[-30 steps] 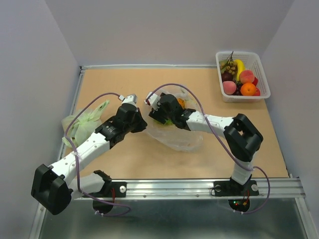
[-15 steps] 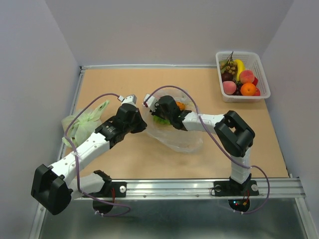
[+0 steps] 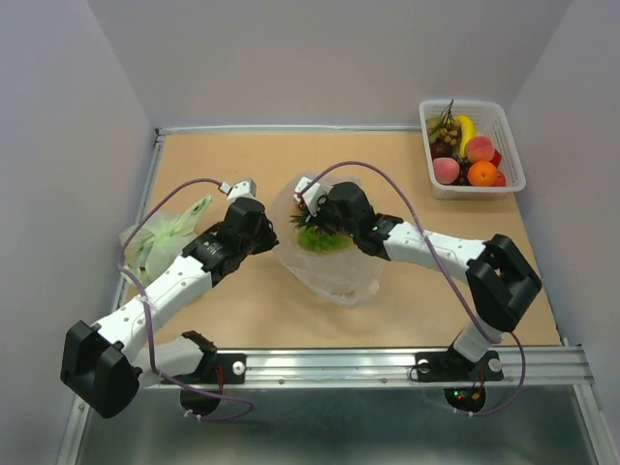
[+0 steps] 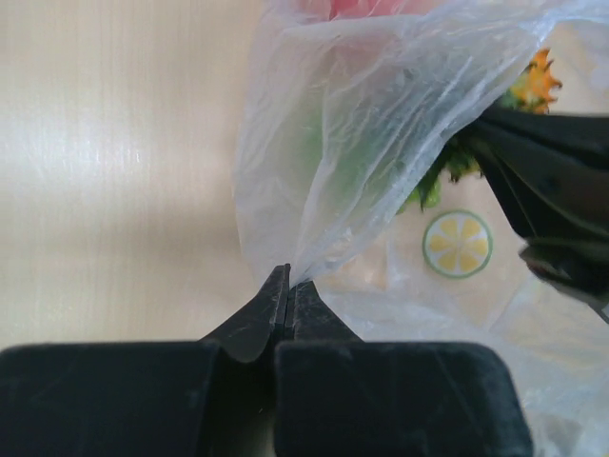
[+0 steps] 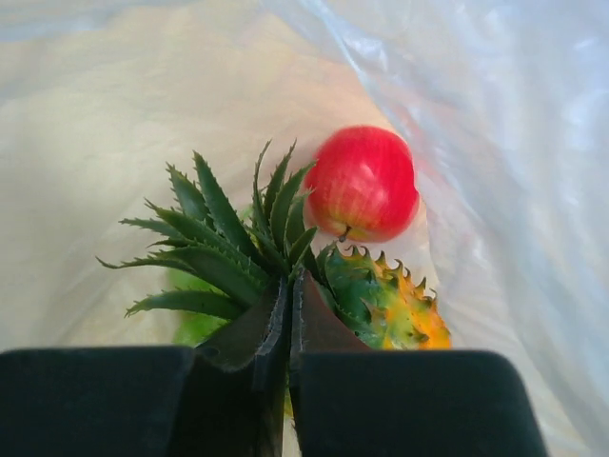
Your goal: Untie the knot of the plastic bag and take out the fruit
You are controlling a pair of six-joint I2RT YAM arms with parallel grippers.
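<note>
Clear plastic bag [image 4: 362, 124] film is pinched in our outstretched left gripper [image 4: 288, 273]; our right gripper [image 5: 290, 278], reaching inside, clamps one pineapple [image 5: 404, 314] by its crown, one red fruit [image 5: 363, 183] beyond.

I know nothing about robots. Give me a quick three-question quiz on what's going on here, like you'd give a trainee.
1. True or false: the left gripper pinches the plastic bag film.
2. Which lies beside the pineapple inside the bag? A banana; B red round fruit; C grapes.
3. Fill in: the right gripper is shut on the pineapple's green ____.
Key: 1 true; 2 B; 3 crown.
</note>
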